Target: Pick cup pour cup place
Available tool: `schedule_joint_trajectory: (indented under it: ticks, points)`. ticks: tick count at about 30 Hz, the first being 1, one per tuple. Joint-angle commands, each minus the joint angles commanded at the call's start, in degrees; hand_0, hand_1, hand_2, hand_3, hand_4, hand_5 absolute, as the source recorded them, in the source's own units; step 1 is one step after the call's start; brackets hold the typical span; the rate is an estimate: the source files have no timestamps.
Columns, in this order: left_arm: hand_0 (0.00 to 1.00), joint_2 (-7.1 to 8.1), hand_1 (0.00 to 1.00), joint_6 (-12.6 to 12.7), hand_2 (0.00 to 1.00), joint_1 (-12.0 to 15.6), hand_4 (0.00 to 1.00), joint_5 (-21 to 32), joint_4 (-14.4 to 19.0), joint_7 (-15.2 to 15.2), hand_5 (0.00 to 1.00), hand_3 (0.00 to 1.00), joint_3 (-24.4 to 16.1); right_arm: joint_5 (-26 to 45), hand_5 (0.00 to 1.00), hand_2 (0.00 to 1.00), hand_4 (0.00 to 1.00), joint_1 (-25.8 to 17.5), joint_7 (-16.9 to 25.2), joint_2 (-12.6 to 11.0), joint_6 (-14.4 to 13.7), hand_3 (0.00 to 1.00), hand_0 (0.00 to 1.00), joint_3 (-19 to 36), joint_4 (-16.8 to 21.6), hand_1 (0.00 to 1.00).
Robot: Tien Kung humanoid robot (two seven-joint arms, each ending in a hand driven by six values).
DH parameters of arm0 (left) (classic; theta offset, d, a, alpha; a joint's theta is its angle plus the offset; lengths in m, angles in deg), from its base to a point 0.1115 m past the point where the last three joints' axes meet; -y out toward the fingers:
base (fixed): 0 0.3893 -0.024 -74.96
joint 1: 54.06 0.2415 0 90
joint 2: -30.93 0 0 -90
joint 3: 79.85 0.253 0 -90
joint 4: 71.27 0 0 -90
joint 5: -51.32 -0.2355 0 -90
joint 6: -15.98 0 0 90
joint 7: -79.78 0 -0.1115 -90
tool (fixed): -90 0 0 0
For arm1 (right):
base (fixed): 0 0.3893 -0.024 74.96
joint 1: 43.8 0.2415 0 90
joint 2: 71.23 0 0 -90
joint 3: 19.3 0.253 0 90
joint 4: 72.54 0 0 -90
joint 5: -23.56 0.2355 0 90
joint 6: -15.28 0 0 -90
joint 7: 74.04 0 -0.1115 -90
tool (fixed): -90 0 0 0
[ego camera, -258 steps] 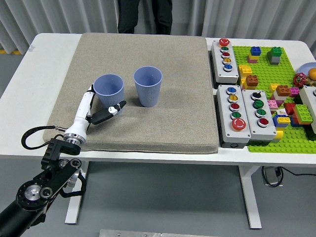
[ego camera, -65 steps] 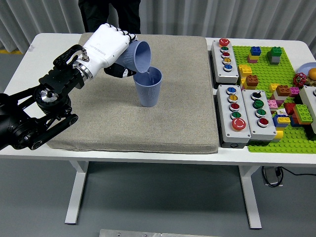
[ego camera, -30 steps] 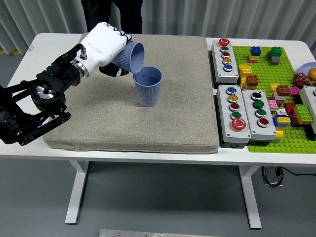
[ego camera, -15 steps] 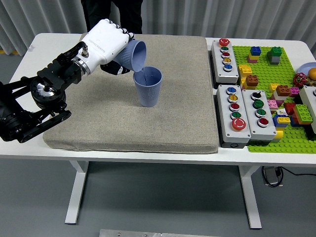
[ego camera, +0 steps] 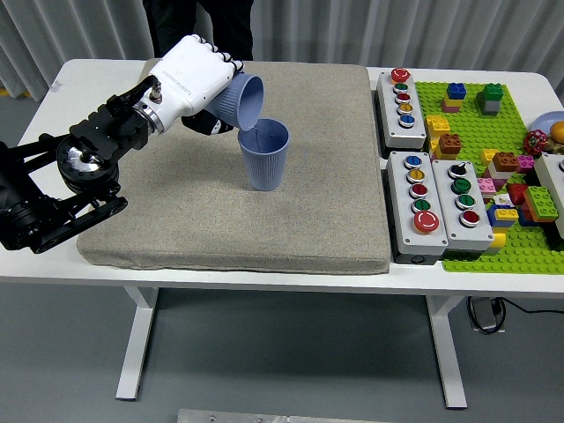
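My left hand (ego camera: pixel 204 84), white with black fingertips, is shut on a blue cup (ego camera: pixel 241 100). That cup is tipped on its side, mouth facing right and down, its rim just above the left rim of a second blue cup (ego camera: pixel 264 155). The second cup stands upright on the grey mat (ego camera: pixel 256 211). My black left arm (ego camera: pixel 70 172) comes in from the left edge. Whether anything flows between the cups is too small to tell. My right hand is out of view.
Two grey button boxes (ego camera: pixel 438 196) and another (ego camera: pixel 402 98) stand right of the mat. A green baseplate (ego camera: pixel 493 132) with several coloured bricks fills the far right. A person in dark clothes (ego camera: pixel 198 26) stands at the table's far side.
Since the oldest frame my left hand took the left cup off the mat, lifted it and tipped it over the right cup. Over the last second the hand only shifted slightly up and right.
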Motion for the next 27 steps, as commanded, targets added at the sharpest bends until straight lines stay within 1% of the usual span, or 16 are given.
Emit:
schedule_joint_trajectory:
  ticks: [15, 27]
  points:
    - [0.448, 0.23, 0.437, 0.2, 0.501, -1.13, 0.807, 0.0, 0.14, 0.31, 0.276, 0.509, 1.56, 0.41, 0.219, 0.561, 0.002, -0.04, 0.07, -0.01, -0.05, 0.556, 0.673, -0.25, -0.01, 0.614]
    - [0.449, 0.41, 0.436, 0.44, 0.5, -0.83, 0.808, 0.0, 0.59, 0.32, 0.278, 0.508, 1.23, 0.32, 0.218, 0.56, 0.002, 0.12, 0.07, -0.01, -0.12, 0.555, 0.672, -0.23, -0.01, 0.614]
